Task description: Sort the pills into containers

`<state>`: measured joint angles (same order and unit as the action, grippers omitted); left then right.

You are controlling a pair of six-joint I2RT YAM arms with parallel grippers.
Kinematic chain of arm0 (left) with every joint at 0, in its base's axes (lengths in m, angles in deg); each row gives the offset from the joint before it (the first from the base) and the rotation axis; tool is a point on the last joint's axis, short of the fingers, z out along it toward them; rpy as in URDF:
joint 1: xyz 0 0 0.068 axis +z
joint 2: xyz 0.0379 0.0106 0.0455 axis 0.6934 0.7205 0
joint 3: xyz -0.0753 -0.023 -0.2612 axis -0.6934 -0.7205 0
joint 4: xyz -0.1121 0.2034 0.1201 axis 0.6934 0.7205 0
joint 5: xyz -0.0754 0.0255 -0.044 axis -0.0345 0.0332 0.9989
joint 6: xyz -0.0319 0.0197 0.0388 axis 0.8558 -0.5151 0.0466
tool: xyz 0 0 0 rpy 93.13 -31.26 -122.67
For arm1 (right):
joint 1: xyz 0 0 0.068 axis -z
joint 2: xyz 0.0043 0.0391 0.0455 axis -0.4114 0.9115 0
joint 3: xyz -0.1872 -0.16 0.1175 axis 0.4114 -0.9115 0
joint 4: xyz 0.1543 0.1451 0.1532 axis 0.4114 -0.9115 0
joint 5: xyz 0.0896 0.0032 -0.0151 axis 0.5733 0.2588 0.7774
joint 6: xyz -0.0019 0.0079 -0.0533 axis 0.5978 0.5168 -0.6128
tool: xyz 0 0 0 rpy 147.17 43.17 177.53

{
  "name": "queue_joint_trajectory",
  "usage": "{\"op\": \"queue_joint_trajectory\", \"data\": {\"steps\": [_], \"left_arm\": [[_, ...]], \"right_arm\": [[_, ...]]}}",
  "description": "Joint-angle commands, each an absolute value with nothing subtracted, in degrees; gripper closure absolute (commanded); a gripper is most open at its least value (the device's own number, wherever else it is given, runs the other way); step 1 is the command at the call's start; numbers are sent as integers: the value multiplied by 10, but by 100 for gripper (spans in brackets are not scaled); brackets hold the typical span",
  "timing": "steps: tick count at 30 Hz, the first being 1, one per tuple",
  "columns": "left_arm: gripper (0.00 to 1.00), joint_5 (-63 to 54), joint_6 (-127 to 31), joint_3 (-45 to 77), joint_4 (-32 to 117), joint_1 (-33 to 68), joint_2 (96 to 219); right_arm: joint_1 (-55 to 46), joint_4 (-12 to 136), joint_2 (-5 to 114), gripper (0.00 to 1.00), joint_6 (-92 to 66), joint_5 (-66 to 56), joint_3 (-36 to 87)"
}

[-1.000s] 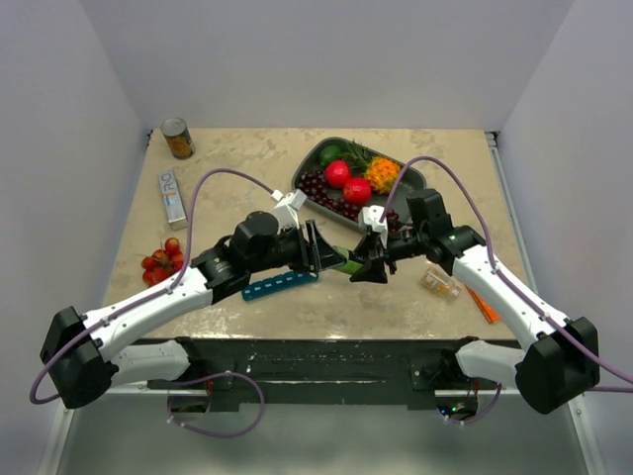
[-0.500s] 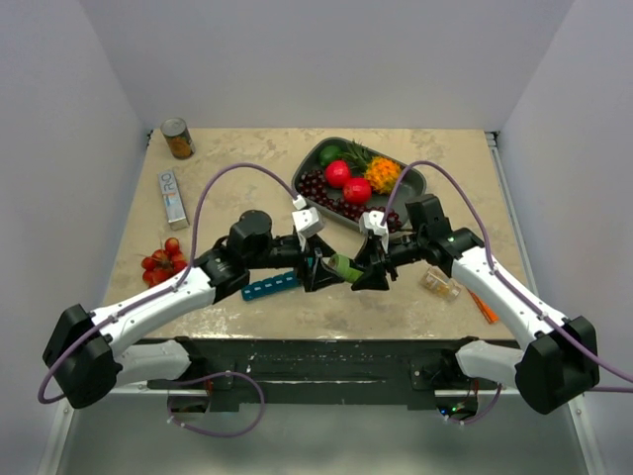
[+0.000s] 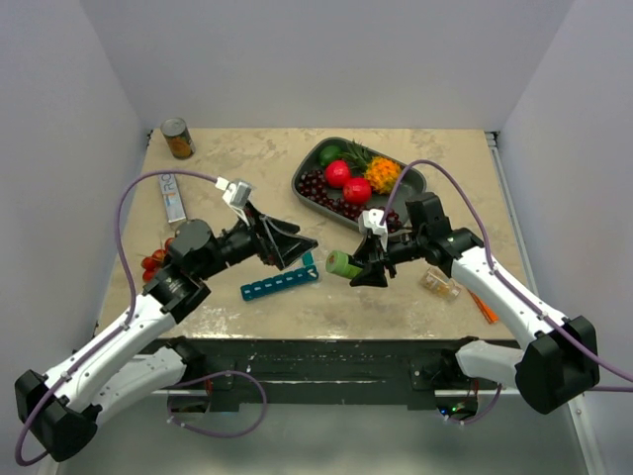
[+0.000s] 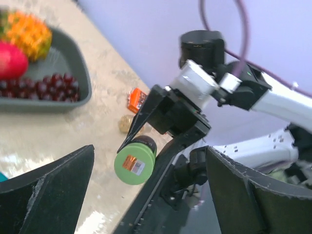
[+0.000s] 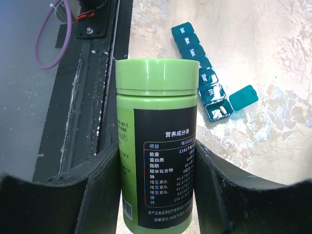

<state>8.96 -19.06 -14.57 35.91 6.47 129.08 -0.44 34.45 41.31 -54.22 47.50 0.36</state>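
Fingers of the right arm, the right fingers (image 5: 100, 190), are closed partway around a green plastic bottle (image 5: 156, 146) with a black printed label, one finger pressed on each side of its body. The bottle is held above the table (image 3: 237, 163), lying roughly level with its green screw cap on and pointing away from these fingers, toward the left arm.

The left fingers (image 3: 282, 240) are spread wide and hold nothing. They hang in the air facing the bottle's capped end, apart from it, and the left wrist view shows the round bottle top (image 4: 135, 160) framed in the gap between them.

The long teal-blue plastic pill organizer strip (image 3: 280, 286) lies flat on the table, below the left fingers and off to the cap side of the right fingers. From the right wrist it shows beyond the bottle cap (image 5: 200, 73). Its end compartment nearest those fingers has its lid flipped open (image 5: 243, 97), with a few white pills (image 5: 219, 111) inside; the other lids are down.

A dark grey oval tray (image 3: 410, 183) of fruit sits on the table beyond the right fingers
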Motion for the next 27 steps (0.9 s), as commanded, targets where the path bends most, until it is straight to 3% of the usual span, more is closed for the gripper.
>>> {"op": "queue_joint_trajectory", "data": {"steps": [1,8,15,21,27], "left_arm": [[1,66,-21,-142,402,81,1315],[1,74,44,-87,478,76,1394],[5,65,50,-76,461,16,1453],[20,58,30,-48,485,-7,1485],[42,76,13,-47,484,-7,1497]], "right_arm": [[-6,370,398,100,-548,470,19],[-7,377,399,100,-543,467,18],[-6,379,402,100,-540,465,17],[-7,380,402,100,-539,465,16],[-6,381,402,100,-539,465,16]]}}
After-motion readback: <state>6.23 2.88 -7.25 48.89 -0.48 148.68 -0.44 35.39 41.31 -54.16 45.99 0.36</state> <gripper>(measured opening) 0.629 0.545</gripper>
